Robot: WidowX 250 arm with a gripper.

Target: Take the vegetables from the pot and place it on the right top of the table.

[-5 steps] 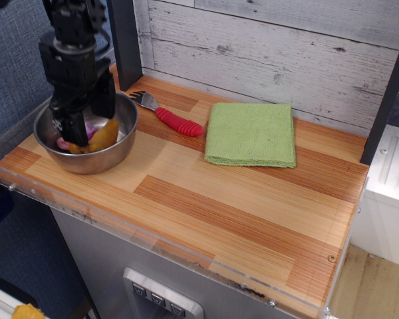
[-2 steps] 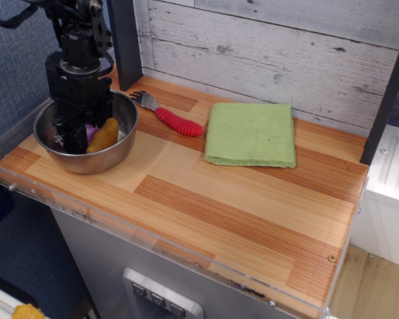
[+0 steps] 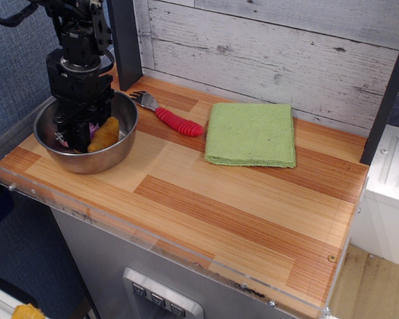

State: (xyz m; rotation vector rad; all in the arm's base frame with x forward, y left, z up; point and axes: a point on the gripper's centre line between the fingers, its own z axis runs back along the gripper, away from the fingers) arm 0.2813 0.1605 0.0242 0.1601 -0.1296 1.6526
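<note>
The pot (image 3: 86,143) stands at the left end of the counter (image 3: 206,199), close to the front-left corner and the clear plastic rim. The black gripper (image 3: 76,136) reaches straight down into it from above, its body upright over the bowl's left half. Its lower end sits among the vegetables (image 3: 103,135): the mustard-yellow lump leans against the gripper's right side, and pale pink and purple bits show at its left and under its tip. The jaws are hidden low in the bowl behind the gripper body, so I cannot tell whether they are wide, narrow or closed on the toy. The vegetables lie inside the pot, resting on its bottom towards the front wall.

A fork (image 3: 166,114) with a red ribbed handle lies just behind and to the right of the pot, its metal tines pointing towards the back-left corner, near the pot's rim. A green folded cloth (image 3: 251,133) lies flat further right along the back of the counter, just beyond the fork's handle end. A whitewashed plank wall (image 3: 272,46) rises behind the counter.
</note>
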